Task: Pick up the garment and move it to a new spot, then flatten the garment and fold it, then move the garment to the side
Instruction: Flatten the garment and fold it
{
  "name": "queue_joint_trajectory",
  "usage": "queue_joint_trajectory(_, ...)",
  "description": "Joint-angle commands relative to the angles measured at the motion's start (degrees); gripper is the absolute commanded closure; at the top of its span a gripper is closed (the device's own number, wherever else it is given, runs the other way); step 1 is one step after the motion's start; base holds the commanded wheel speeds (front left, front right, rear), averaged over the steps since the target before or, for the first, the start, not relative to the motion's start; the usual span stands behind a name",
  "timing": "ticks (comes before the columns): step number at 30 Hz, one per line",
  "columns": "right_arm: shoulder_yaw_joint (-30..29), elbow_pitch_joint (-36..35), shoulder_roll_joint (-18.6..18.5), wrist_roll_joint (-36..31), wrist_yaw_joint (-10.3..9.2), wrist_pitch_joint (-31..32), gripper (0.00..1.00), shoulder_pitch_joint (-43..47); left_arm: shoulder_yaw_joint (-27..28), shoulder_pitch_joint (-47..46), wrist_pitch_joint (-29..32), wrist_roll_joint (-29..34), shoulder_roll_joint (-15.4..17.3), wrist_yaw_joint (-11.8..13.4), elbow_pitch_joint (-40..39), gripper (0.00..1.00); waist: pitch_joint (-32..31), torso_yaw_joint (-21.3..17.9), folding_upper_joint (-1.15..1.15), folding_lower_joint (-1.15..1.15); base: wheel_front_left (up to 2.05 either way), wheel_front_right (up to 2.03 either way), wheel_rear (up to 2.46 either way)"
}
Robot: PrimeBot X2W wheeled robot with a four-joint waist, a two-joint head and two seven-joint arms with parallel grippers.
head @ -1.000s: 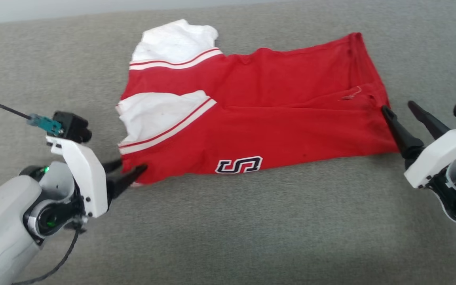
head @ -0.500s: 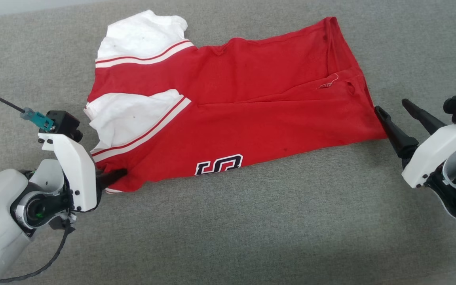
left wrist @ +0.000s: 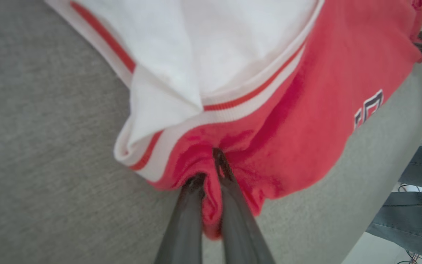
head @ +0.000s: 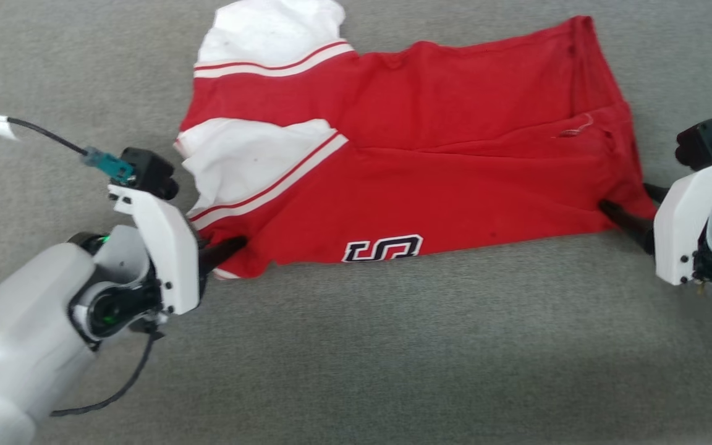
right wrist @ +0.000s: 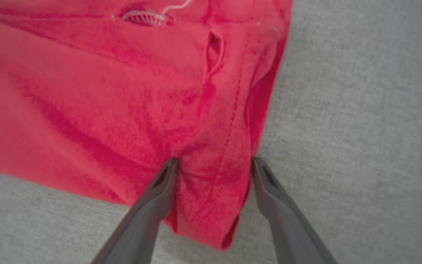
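On the grey fabric surface [head: 393,346]: half-folded red jersey [head: 442,161], looks like the fold step, corners being grabbed.
Left gripper [head: 238,242] pinches the near shoulder-end corner; right gripper [right wrist: 214,163] gapes astride the hem corner, not clamped. Next, likely: right closes, then both open.

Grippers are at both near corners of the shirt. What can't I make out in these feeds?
- Head view: print on the garment mostly folded under, unreadable.
- Head view: upper white sleeve cut off by the top edge.
- Left wrist view: left gripper shut on bunched cloth; number of layers pinched hidden.
- Right wrist view: right gripper open astride the hem corner; top layer hides those beneath.
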Motion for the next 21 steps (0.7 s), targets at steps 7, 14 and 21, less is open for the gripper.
queue_joint_trajectory(7, 2.3, 1.2, 0.7, 2.3, -0.01, 0.6, 1.0, 2.3, -2.2, 3.8, -2.9, 1.1, -3.2, -1.5, 3.5, 1.0, -2.1, 1.7, -0.01, 0.0, 0.0, 0.0, 0.0)
queue_joint_trajectory(14, 1.2, -2.3, -2.3, 3.6, -0.02, -1.5, 1.0, 6.0, -1.2, 7.3, -6.5, -0.1, -0.8, -2.4, 1.2, 1.0, -5.6, 1.9, -0.01, 0.0, 0.0, 0.0, 0.0)
queue_joint_trajectory(21, -1.1, -7.4, -4.9, 5.0, -0.02, -0.8, 1.0, 12.7, -1.1, 13.0, -8.3, -1.6, 4.0, -1.6, -7.8, 1.0, -7.2, 1.7, -0.01, 0.0, 0.0, 0.0, 0.0)
